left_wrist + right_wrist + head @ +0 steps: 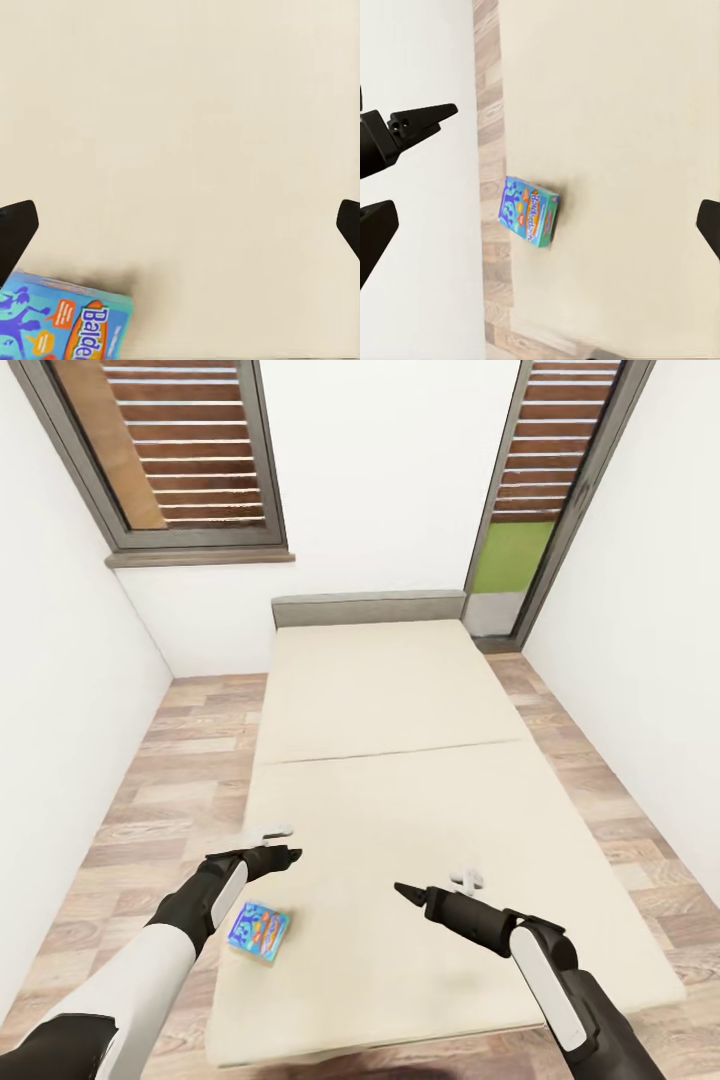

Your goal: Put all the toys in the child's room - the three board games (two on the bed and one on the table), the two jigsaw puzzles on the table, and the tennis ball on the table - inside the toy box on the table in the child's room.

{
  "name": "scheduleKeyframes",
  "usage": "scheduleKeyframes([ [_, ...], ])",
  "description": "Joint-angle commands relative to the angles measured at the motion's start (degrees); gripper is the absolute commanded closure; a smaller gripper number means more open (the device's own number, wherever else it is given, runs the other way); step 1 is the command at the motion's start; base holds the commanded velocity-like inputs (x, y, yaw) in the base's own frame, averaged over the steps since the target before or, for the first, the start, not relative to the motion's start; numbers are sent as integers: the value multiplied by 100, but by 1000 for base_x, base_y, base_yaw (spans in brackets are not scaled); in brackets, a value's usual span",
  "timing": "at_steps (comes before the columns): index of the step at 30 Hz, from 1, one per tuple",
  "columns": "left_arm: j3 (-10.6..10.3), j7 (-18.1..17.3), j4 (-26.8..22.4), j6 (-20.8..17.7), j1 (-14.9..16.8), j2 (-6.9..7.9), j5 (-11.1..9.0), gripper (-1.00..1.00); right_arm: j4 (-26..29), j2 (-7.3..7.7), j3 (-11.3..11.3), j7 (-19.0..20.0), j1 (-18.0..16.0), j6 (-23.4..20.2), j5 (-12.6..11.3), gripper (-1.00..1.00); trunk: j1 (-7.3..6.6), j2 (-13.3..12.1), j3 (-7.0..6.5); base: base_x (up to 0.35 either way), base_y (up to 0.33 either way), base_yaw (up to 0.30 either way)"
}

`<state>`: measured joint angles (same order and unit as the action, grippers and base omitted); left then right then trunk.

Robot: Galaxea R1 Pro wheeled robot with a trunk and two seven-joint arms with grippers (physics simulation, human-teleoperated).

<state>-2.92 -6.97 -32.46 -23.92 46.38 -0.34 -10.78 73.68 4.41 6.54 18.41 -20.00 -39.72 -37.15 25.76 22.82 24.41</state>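
A blue board game [258, 931] lies flat on the bed [420, 830], near the mattress's front left corner and just beside the left forearm. The left gripper [283, 854] hovers over the mattress a little beyond the box, its fingers spread wide and holding nothing. The right gripper [407, 892] hangs above the middle of the mattress, also spread and empty. Farther off stand the grey headboard [368, 608], the white wall and two tall dark-framed windows [185, 455].
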Motion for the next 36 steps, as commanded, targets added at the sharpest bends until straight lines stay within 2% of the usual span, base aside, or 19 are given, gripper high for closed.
scheduleKeyframes([
  [1,-11,11,-7,-33,2,3,-56,-100,1,-5,4,6,-4,-23,3,-100,2,10,9,-136,107,0],
  [19,6,19,-6,-68,2,7,-64,-100,41,-28,5,2,-4,-45,6,-100,2,10,11,-20,37,0],
  [28,17,56,-6,-176,4,12,-64,-100,41,-28,5,5,-5,-47,6,-100,2,10,77,0,0,0],
  [32,19,80,-1,-371,18,17,-64,-100,41,-28,5,5,-4,-47,6,-100,2,10,114,0,0,0],
  [36,29,207,2,-768,39,91,-64,-100,41,-28,5,5,-4,-48,6,-100,2,10,151,0,0,0],
])
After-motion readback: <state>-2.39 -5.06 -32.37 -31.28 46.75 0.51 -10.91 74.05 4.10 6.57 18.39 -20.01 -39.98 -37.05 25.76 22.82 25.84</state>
